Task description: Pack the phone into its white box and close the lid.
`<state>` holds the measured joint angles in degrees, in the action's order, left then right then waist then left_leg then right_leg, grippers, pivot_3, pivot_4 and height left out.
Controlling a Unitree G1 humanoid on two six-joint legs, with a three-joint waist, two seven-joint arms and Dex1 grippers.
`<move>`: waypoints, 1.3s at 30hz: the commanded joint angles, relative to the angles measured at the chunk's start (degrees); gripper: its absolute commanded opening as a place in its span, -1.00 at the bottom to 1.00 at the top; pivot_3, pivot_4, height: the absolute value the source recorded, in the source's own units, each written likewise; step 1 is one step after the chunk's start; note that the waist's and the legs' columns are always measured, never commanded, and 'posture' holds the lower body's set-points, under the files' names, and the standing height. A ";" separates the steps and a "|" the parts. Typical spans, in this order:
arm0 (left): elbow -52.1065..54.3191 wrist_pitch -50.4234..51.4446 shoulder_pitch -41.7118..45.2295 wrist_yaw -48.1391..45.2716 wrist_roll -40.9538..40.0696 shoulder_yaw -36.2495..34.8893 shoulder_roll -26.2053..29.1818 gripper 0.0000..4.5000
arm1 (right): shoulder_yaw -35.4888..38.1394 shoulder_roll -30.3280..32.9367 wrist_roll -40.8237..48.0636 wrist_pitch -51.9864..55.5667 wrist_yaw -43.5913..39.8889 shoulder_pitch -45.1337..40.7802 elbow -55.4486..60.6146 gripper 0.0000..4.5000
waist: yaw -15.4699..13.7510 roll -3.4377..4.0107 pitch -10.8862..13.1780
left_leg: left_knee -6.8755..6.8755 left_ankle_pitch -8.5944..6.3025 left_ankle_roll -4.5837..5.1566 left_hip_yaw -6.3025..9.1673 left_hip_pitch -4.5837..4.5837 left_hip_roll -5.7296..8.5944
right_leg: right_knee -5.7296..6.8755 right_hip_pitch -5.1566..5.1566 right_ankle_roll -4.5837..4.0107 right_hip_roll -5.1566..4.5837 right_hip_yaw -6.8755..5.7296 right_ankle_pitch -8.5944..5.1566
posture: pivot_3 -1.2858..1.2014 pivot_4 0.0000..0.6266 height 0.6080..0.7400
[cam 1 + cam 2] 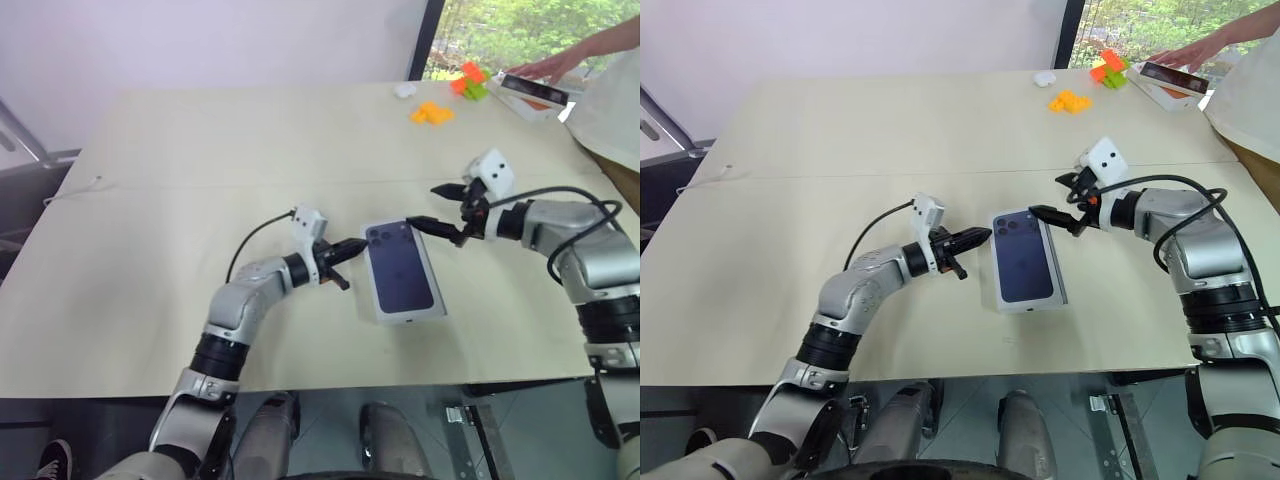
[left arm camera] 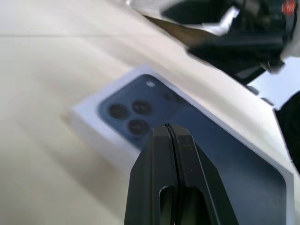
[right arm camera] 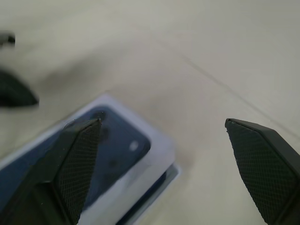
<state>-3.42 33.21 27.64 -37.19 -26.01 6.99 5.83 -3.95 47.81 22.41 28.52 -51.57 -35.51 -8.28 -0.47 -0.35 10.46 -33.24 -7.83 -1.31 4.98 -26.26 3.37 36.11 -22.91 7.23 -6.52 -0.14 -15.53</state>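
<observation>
I see the lid (image 1: 402, 272), printed side up, lying flat on the table (image 1: 200, 160) near its front edge, roughly midway along it. In the right wrist view it sits skewed over the white box (image 3: 161, 185), a sliver of which shows under one corner. My left gripper (image 1: 352, 247) is pinched fully together, its tip just beside the lid's left edge. My right gripper (image 1: 440, 208) is spread wide, one fingertip over the lid's far right corner. Orange and green blocks (image 1: 452, 95) sit at the far right corner.
</observation>
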 commanded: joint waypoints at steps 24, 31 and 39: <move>-0.52 5.37 -2.58 1.61 2.01 6.04 -2.18 -1.00 | 0.00 5.10 -13.11 -13.65 -13.41 9.82 1.84 -0.99 | -0.19 0.03 -0.01 | -0.07 0.01 -0.04 -0.02 0.56 -0.01 | 0.02 0.53 -0.19 -0.02 0.04 -0.10 | 0.03 -0.52 1.00; -1.42 5.20 -1.19 1.32 2.47 6.56 -3.80 -1.00 | -0.40 4.73 -13.69 -13.30 -13.12 10.51 4.00 -0.99 | -0.21 0.03 -0.01 | -0.07 0.00 -0.04 -0.02 0.65 -0.02 | 0.02 0.60 -0.20 -0.02 0.07 -0.10 | 0.03 -0.52 1.00; 0.22 6.02 0.97 1.52 1.73 5.21 -4.76 -1.00 | -0.80 6.05 -16.41 -15.95 -13.08 11.85 3.54 -0.99 | -0.26 0.02 -0.01 | -0.08 0.00 -0.04 -0.04 0.65 -0.01 | 0.02 0.62 -0.20 -0.03 0.06 -0.10 | 0.03 -0.52 1.00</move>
<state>-5.94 39.56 27.17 -35.14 -23.22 12.48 2.12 -5.76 53.82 5.77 13.70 -64.72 -23.08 -6.26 -0.73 -0.33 10.45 -33.32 -7.82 -1.36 4.94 -25.61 3.37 36.13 -22.29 7.04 -6.55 -0.07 -15.63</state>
